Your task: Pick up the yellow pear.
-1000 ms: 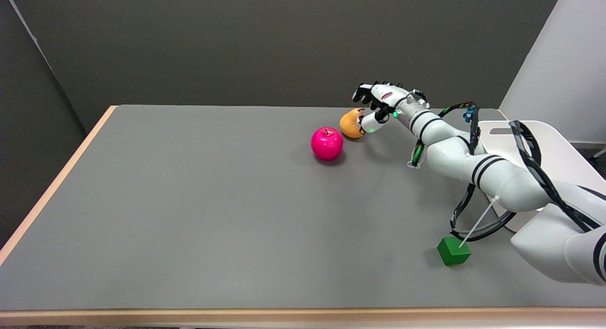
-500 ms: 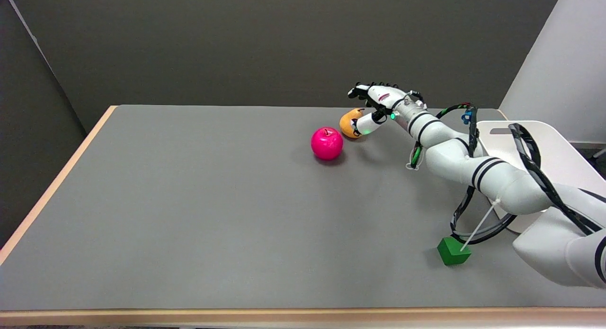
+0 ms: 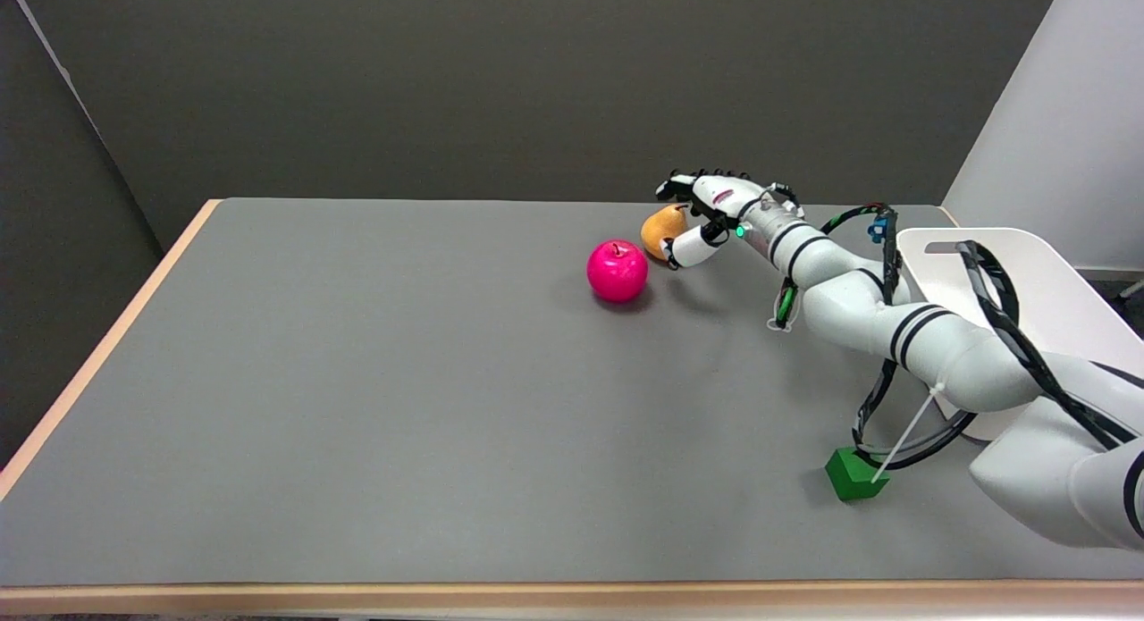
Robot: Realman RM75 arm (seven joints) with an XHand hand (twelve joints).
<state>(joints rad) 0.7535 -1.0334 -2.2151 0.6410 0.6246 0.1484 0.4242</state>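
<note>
over the last 1 second the right hand (image 3: 704,212) is sinking and sliding left around the yellow pear (image 3: 662,229), which is lying far on the table (image 3: 357,380) beside the pink apple (image 3: 617,271). fingers are spreading apart, thumb underneath, not yet clamping; grasp looks imminent.

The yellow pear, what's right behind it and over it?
The right hand arches over the pear, fingers above it and thumb in front. Behind lies bare table; the pear's right side is hidden by the hand.
</note>
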